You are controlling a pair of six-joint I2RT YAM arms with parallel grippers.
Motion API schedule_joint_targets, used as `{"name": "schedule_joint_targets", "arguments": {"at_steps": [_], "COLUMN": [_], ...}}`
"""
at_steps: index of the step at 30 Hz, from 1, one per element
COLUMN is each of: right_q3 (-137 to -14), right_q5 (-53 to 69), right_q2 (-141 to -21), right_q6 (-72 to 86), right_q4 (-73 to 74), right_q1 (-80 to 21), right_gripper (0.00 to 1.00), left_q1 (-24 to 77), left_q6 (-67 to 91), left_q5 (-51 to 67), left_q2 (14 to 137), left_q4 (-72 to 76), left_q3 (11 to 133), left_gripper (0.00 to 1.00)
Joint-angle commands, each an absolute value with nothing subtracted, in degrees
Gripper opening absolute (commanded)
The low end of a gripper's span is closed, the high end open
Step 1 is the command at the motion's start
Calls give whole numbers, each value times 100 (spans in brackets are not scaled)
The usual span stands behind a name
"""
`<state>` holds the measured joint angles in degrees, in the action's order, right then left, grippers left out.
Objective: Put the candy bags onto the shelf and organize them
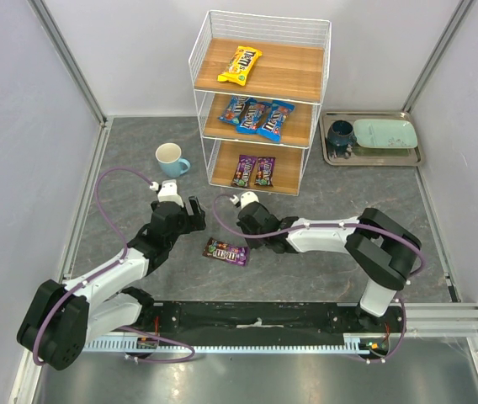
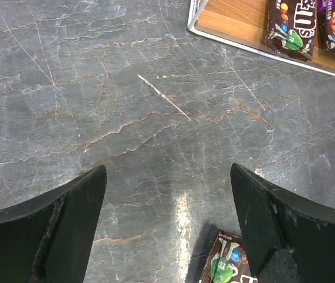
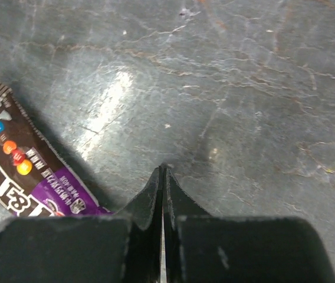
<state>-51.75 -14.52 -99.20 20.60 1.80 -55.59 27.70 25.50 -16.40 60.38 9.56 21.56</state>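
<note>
Candy bags: one purple bag (image 1: 225, 251) lies flat on the table (image 1: 331, 194), not far from the arm bases and close to both grippers. The left arm reaches forward and low from its base. The left gripper (image 1: 192, 209) stands just left of this bag and a little beyond it, with its jaws spread wide and nothing between them. In the left wrist view a corner of the bag shows beside one finger (image 2: 273, 218). The right arm is bent at the elbow and stretches to the left across the table. The right gripper (image 1: 241, 202) is just beyond the bag, with its jaws pressed together and holding nothing.

Farther away stands the shelf (image 1: 298, 71). Its bottom board carries two purple bags (image 1: 254, 171) side by side, the middle board three blue bags (image 1: 257, 115), and the top board one yellow bag (image 1: 240, 65). A cup (image 1: 171, 158) stands left of the shelf. A tray (image 1: 374, 161) with a plate (image 1: 386, 133) and a dark cup (image 1: 340, 135) is on its right.

The table is grey and marbled, and pale walls (image 1: 20, 126) close it on three sides.
</note>
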Motion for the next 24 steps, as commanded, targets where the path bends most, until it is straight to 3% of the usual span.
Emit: {"name": "schedule_joint_targets", "arguments": {"at_steps": [1,17,24], "right_q3": [-5458,-4579,-4719], "right_q5": [-748,527,597], "right_q2": [-9984,-9062,-9272], "right_q6": [1776,2127,2215], "right_q4": [70,44,-202], "right_q1": [-5555,-5765,-6108], "right_gripper": [0,0,0], "left_q1": [2742,2733,2733], "left_q6": [2646,2654,2646], "left_q5": [-1696,-1652,-1670], "left_q2": [6047,6091,6082], "left_q4": [1204,1230,1230], "left_q3": [2145,2153,2153], "left_gripper": [92,92,92]}}
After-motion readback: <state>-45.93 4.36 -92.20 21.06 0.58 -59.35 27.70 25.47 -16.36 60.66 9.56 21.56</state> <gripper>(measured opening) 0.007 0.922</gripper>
